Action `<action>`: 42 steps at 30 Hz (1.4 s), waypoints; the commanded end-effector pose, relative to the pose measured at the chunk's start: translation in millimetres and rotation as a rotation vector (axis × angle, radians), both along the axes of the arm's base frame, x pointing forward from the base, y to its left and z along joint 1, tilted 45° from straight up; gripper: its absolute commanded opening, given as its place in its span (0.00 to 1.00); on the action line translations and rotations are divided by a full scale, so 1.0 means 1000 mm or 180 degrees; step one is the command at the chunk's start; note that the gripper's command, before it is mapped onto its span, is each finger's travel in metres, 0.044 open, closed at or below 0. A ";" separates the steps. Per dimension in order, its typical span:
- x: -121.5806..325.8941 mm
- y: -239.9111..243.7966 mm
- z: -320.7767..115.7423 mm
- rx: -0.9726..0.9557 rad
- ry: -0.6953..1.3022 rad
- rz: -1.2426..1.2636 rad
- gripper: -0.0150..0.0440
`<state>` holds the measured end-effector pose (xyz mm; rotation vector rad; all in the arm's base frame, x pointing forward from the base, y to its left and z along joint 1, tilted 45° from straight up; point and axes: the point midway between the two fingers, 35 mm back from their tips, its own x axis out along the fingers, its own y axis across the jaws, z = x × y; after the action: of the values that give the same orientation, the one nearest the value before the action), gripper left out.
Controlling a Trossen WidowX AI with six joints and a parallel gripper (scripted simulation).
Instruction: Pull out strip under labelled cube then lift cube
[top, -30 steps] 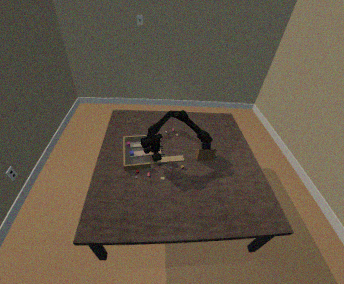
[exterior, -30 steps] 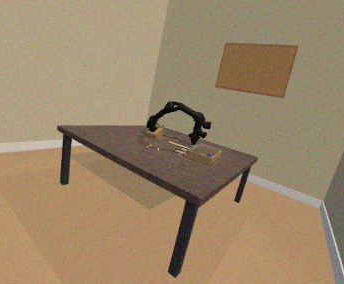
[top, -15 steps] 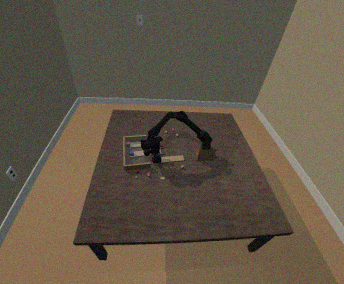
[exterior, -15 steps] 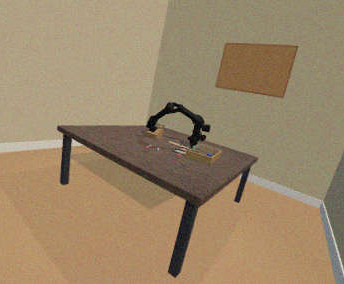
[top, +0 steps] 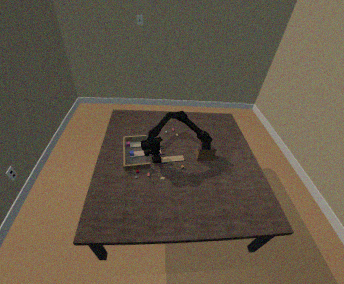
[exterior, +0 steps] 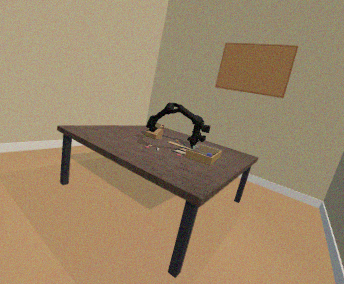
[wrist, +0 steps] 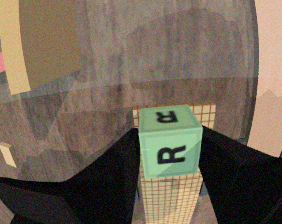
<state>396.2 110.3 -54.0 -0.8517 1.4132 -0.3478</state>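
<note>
The green cube labelled R [wrist: 169,155] is in the wrist view, near the far end of a pale strip with a brown grid [wrist: 171,200] [top: 174,159]. The strip runs toward the bottom of the wrist view, under the cube. My gripper [wrist: 164,132] [top: 156,160] [exterior: 193,146] has its two black fingers against the cube's left and right sides and is shut on it. The cube's underside is hidden, so I cannot tell whether it still touches the strip. The arm hides the cube in the top view.
A shallow wooden tray [top: 124,155] [exterior: 201,159] stands beside the gripper, with a purple cube [top: 128,144] and a blue cube [top: 132,153] inside. A pinkish strip [wrist: 274,75] lies to the right in the wrist view. A small tan block [wrist: 7,155] lies left. Other small pieces are scattered nearby.
</note>
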 end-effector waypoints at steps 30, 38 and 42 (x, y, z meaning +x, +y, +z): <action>-0.076 0.008 0.035 -0.0014 0.0023 0.0000 0.25; -0.103 -0.002 0.037 -0.0016 0.0028 0.0000 0.25; -0.112 -0.005 0.037 -0.0017 0.0029 -0.0001 0.25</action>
<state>292.5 108.7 -15.5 -0.8622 1.4172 -0.3468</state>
